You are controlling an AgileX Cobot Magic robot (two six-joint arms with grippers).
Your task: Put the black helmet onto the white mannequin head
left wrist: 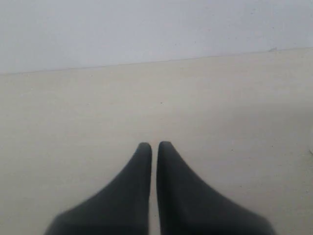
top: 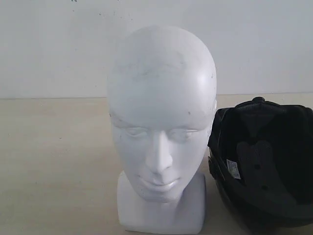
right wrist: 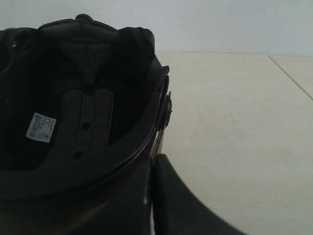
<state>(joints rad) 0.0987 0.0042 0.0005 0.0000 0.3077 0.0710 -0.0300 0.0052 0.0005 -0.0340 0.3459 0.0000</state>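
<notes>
The white mannequin head [top: 161, 112] stands upright on its squarish base in the middle of the exterior view, face toward the camera. Right beside it lies the black helmet [top: 266, 161], its padded opening with the white label turned toward the camera. In the right wrist view the black helmet [right wrist: 73, 98] fills one side. My right gripper [right wrist: 153, 159] is shut on the edge of its tinted visor, one finger dim behind the visor and the other outside it. My left gripper [left wrist: 154, 144] is shut with nothing in it, over bare table. Neither gripper shows in the exterior view.
The pale wooden table [top: 54, 161] runs back to a white wall [top: 58, 44]. A seam in the tabletop [right wrist: 291, 76] shows in the right wrist view, on the side away from the helmet.
</notes>
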